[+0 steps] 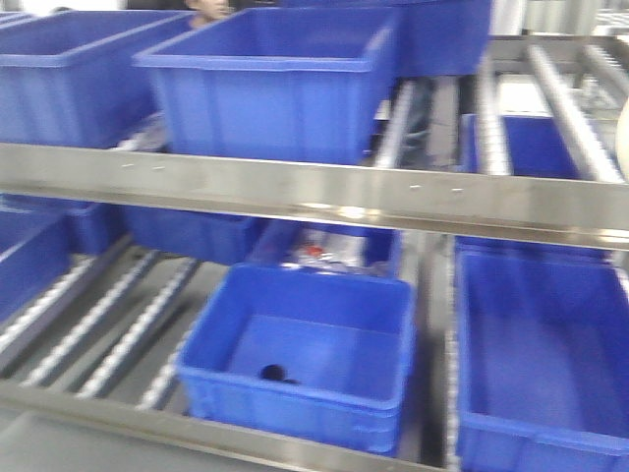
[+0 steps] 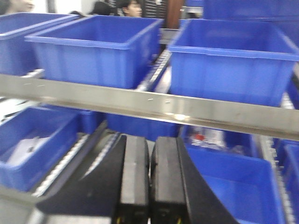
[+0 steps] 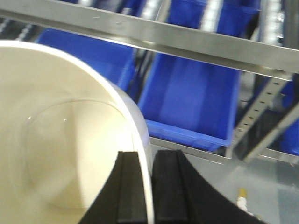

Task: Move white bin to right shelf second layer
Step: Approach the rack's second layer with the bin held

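Right wrist-mounted view gives the key relation. The biggest thing is the steel rack. Its flat front rail [image 3: 140, 30] crosses the top of this view, and lanes of white rollers [image 3: 211, 9] slope away behind it. This roller tier is probably the right shelf second layer [image 3: 268, 21], though the pictures do not show how the tiers are counted. Below the rail stands a blue crate [image 3: 191, 102] on the lower tier, so that place is taken.

The white bin [image 3: 60, 140] fills the lower left of the same view, open side to the camera and empty. It hangs in front of the rack and about level with the rail or above it, touching no tier. In the front-facing view only a pale blurred sliver [image 1: 623, 147] at the right edge may be the bin.

The right tool [image 3: 149, 161] is clamped on the bin wall, one finger inside and one outside. The body of the bin lies to the left of the tool. So the target lies ahead of the bin, which is already about high enough to go forward over the rail.

The left tool [image 2: 150, 144] is closed with nothing between its fingers, and it faces other blue crates [image 2: 93, 51], apart from the bin.
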